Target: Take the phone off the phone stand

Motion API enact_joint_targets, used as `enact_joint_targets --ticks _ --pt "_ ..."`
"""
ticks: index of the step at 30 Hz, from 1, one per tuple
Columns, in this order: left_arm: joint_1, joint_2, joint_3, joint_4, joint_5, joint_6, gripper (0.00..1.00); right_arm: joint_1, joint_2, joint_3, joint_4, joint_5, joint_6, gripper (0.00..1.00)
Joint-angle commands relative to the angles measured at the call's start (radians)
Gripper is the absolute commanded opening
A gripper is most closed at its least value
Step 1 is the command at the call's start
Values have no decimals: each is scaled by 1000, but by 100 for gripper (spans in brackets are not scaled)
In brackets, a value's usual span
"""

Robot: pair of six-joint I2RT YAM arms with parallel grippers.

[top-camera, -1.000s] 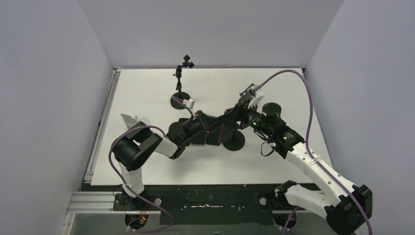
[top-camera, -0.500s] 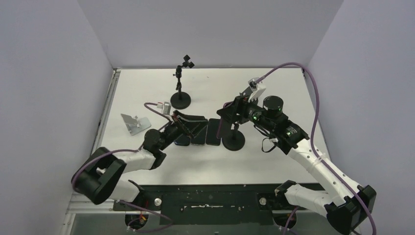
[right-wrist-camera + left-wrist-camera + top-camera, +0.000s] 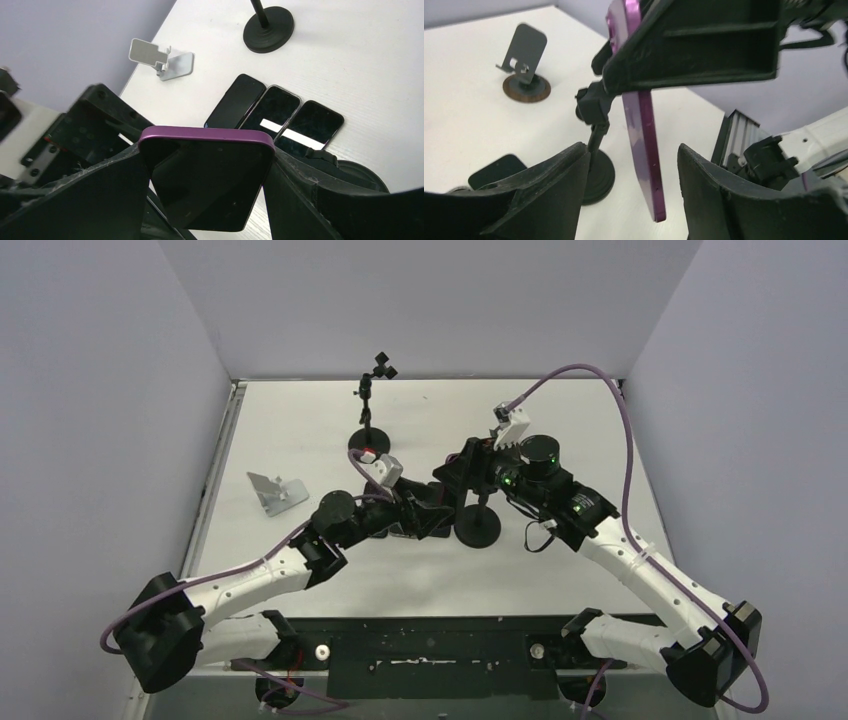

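Purple phone [image 3: 207, 192] pinched in R claw [image 3: 207, 150], L claw [image 3: 633, 152] spread round it, not touching

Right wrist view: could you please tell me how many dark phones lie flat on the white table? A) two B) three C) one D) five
B, since three dark phones lie side by side on the white table, beyond the purple phone in the foreground.

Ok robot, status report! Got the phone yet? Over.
Right gripper shut on purple phone. Left gripper open, astride it. Phone stand close beside it. Three other phones flat below.
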Motion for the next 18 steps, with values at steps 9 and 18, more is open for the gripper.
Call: enact_joint_targets --ticks 9,18 --pt "-16 62 62 -90 -16 54 21 39 8 46 106 38 73 0" --pt "-16 -6 22 -154 -129 52 0 75 2 28 103 64 72 78"
